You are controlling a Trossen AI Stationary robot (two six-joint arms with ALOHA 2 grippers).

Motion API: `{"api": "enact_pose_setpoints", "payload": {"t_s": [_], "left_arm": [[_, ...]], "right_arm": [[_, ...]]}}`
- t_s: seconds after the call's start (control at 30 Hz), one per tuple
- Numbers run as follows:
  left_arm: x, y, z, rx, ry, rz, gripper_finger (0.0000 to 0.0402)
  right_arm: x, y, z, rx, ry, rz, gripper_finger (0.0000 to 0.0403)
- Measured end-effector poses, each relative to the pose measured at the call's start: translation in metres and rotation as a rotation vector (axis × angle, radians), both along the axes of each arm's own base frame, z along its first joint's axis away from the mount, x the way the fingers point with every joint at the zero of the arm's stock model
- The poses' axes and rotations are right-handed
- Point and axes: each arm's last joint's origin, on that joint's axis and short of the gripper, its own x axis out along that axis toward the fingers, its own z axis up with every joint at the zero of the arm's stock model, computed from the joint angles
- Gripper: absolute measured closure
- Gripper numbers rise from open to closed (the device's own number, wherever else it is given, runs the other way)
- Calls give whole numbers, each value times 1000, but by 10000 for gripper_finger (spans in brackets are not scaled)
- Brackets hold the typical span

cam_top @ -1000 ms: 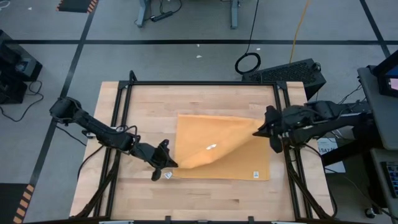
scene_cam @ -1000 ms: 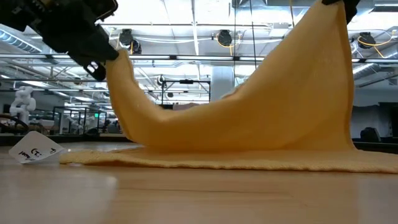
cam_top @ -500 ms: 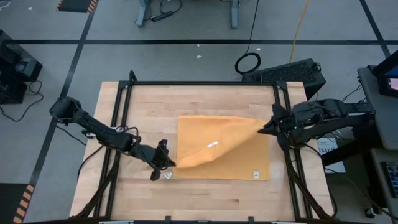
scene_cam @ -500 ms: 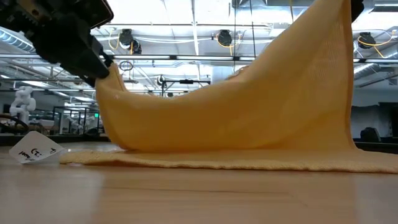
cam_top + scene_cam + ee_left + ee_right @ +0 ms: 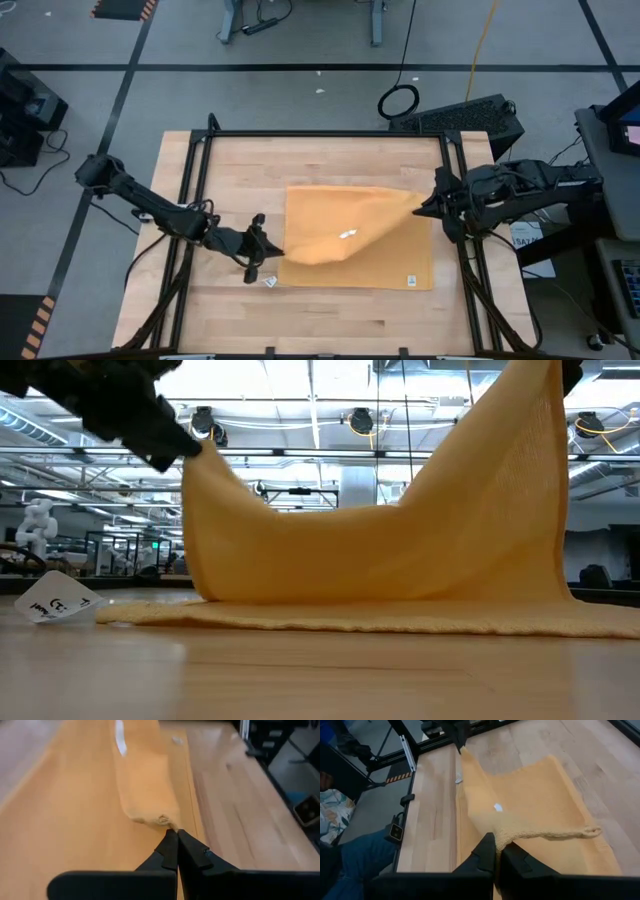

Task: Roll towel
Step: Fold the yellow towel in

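- Left end effector (image 5: pixel 268 252): fingers pinched closed on one corner of the towel (image 5: pixel 360 238), raised off the counter (image 5: pixel 330 160) at the towel's left edge. Left wrist view shows the closed tips with the bunched corner just ahead of them.
- Right end effector (image 5: pixel 428 208): also clamped on a towel corner, held high at the right edge; cloth drapes down from it in the right wrist view.
- Towel: lower layer flat on the counter's middle; the far half hangs between the two raised corners, sagging in a deep curve in the low view (image 5: pixel 380 550). White tag (image 5: pixel 409 280) on the flat near edge.
- Step, as judged: fold-over before rolling; no roll formed yet. Next move likely calls for both arms carrying the corners together toward the near edge and lowering evenly, keeping the span taut so the fold lands square.
- Around: small white card (image 5: pixel 268 281) on the counter just beside the towel's near-left corner, under the left arm; could get swept or caught in the fold. Black frame rails (image 5: pixel 330 133) border the counter. A seated person's leg shows beyond the counter in the right wrist view.
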Motion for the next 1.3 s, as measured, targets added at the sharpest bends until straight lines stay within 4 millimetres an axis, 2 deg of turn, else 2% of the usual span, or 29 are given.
{"api": "enact_pose_setpoints", "payload": {"t_s": [0.13,0.3,0.53,0.93,1.3], "left_arm": [[-6,4,14,37,-76,21,400],[-14,8,21,40,-80,23,400],[-16,8,16,7,-19,28,400],[-14,-2,7,-26,38,-94,400],[-9,-7,-7,-18,109,-89,400]], "right_arm": [[0,0,0,-2,-1,2,403],[0,0,0,-1,-1,1,403],[0,0,0,0,-1,1,403],[0,0,0,7,0,-4,403],[4,1,-2,9,19,-7,403]]}}
